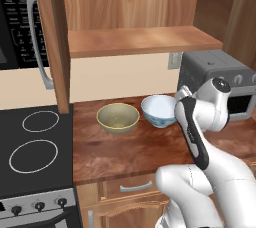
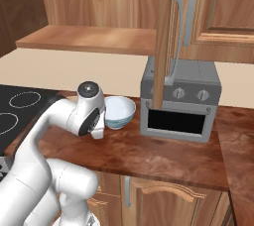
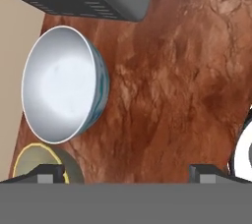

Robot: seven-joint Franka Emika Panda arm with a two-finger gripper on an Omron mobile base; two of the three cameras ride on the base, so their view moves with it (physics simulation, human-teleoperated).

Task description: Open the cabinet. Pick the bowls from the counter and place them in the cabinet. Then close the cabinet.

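Stovetop [image 1: 35, 147] sits at the far left, black with white rings. Beside it on the reddish tabletop [image 1: 125, 152] stands the olive-yellow bowl [image 1: 118, 117], then the white-and-blue bowl [image 1: 159, 110] just to its right, both upright and empty. Above them the cabinet [image 1: 135, 39] hangs open, shelf bare. Jaws [image 3: 127, 171] hover spread wide over the tabletop near the bowls, holding nothing. A grey toaster oven [image 2: 179, 102] stands at the right.

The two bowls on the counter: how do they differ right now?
The olive-yellow bowl is dull yellow throughout; the white bowl is pale inside with blue markings outside. The olive-yellow bowl sits nearer the stovetop, the white bowl nearer the toaster oven. Both stand upright on the counter, similar in size, close together.
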